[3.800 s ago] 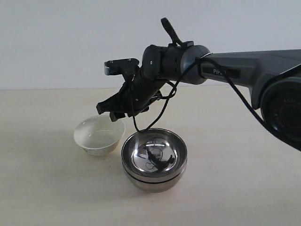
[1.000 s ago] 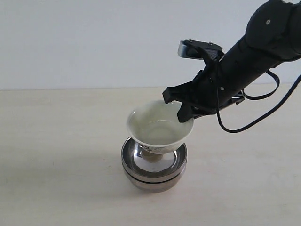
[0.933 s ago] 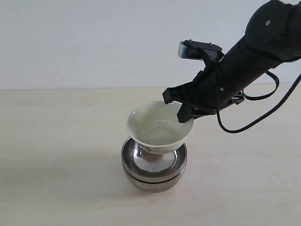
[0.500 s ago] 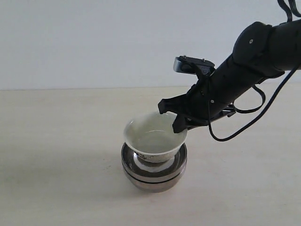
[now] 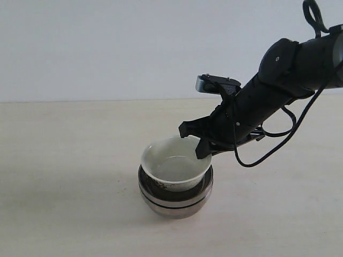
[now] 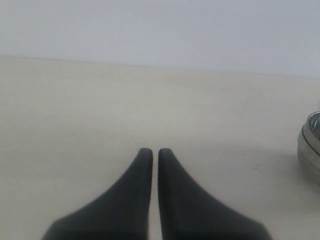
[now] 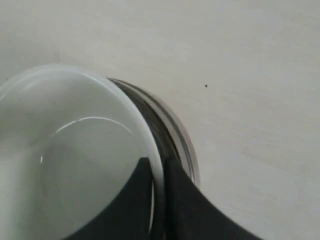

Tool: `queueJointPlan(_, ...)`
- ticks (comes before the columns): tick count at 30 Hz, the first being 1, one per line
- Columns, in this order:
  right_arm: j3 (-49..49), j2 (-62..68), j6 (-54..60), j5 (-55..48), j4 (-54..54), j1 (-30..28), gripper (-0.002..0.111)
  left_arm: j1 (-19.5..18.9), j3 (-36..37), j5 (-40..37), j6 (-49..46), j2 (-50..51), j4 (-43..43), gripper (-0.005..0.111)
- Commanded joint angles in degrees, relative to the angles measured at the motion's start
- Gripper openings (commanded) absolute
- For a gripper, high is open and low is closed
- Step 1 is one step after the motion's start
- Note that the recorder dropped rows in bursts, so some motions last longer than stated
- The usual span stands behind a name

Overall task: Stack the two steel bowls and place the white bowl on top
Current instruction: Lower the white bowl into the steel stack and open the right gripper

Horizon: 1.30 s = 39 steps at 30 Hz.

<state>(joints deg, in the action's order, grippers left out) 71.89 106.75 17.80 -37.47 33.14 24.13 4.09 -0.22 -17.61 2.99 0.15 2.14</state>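
The two steel bowls (image 5: 176, 199) stand nested as one stack on the table. The white bowl (image 5: 174, 168) is held at the mouth of the top steel bowl, tilted slightly. My right gripper (image 5: 199, 143) is shut on the white bowl's right rim, one finger inside and one outside. In the right wrist view the white bowl (image 7: 65, 150) takes up the left part of the frame with the steel rim (image 7: 182, 145) showing beside it, and the right gripper (image 7: 158, 165) pinches the rim. My left gripper (image 6: 151, 152) is shut and empty above bare table, with the steel stack (image 6: 310, 147) at the frame's edge.
The pale wooden table (image 5: 64, 160) stretches around the stack. A plain light wall rises behind it. The right arm's black cable (image 5: 268, 147) hangs in a loop below the forearm.
The right gripper has lowered the white bowl from above the steel stack down to the mouth of the top steel bowl. Earlier the white bowl stood on the table to the left of the stack.
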Motion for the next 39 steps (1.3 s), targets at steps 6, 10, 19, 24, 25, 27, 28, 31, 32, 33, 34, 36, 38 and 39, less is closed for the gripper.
queueJointPlan(6, 0.1, -0.1, 0.7, 1.0, 1.3, -0.2, 0.000, -0.1, 0.2, 0.0, 0.0, -0.2, -0.1, 0.004)
queueJointPlan(10, 0.1, -0.1, 0.7, 1.0, 1.3, -0.2, 0.000, -0.1, 0.2, 0.0, 0.0, -0.2, -0.1, 0.004)
queueJointPlan(19, 0.1, -0.1, -0.3, 0.8, 1.4, -0.2, 0.000, -0.1, 0.2, 0.0, 0.0, -0.2, -0.1, 0.004)
queueJointPlan(24, 0.1, -0.1, -0.3, -0.1, 2.4, -0.2, 0.029, -0.1, 0.2, 0.0, 0.0, -0.2, -0.1, 0.004)
queueJointPlan(25, 0.1, -0.1, -0.3, -0.1, 2.5, -0.2, 0.037, -0.1, 0.2, 0.0, 0.0, -0.2, -0.1, 0.004)
queueJointPlan(27, 0.1, -0.1, -0.1, 0.0, 2.9, -0.2, 0.056, -0.1, 0.2, 0.0, 0.0, -0.2, -0.1, 0.004)
queueJointPlan(28, 0.1, -0.1, 0.2, -0.2, 3.0, -0.2, 0.059, -0.1, 0.2, 0.0, 0.0, -0.2, -0.1, 0.004)
queueJointPlan(31, 0.1, -0.1, 0.7, -0.1, 2.2, -0.2, 0.047, -0.1, 0.2, 0.0, 0.0, -0.2, -0.1, 0.004)
queueJointPlan(32, 0.1, -0.2, 0.7, 0.0, 1.7, -0.2, 0.043, -0.1, 0.2, 0.0, 0.0, -0.2, -0.1, 0.004)
queueJointPlan(33, 0.1, -0.4, 0.6, 0.5, 0.3, -0.2, 0.042, -0.1, 0.2, 0.0, 0.0, -0.2, -0.1, 0.004)
queueJointPlan(34, 0.1, -0.8, 0.4, 1.0, -0.3, -0.2, 0.042, -0.1, 0.2, 0.0, 0.0, -0.2, -0.1, 0.004)
queueJointPlan(36, 0.1, -1.4, 0.4, 1.5, -0.7, -0.2, 0.041, -0.1, 0.2, 0.0, 0.0, -0.2, -0.1, 0.004)
queueJointPlan(38, 0.1, -1.7, 0.6, 1.9, -0.8, -0.2, 0.026, -0.1, 0.2, 0.0, 0.0, -0.2, -0.1, 0.004)
queueJointPlan(39, 0.1, -1.7, 0.8, 2.1, -0.8, -0.2, 0.020, -0.1, 0.2, 0.0, 0.0, -0.2, -0.1, 0.004)
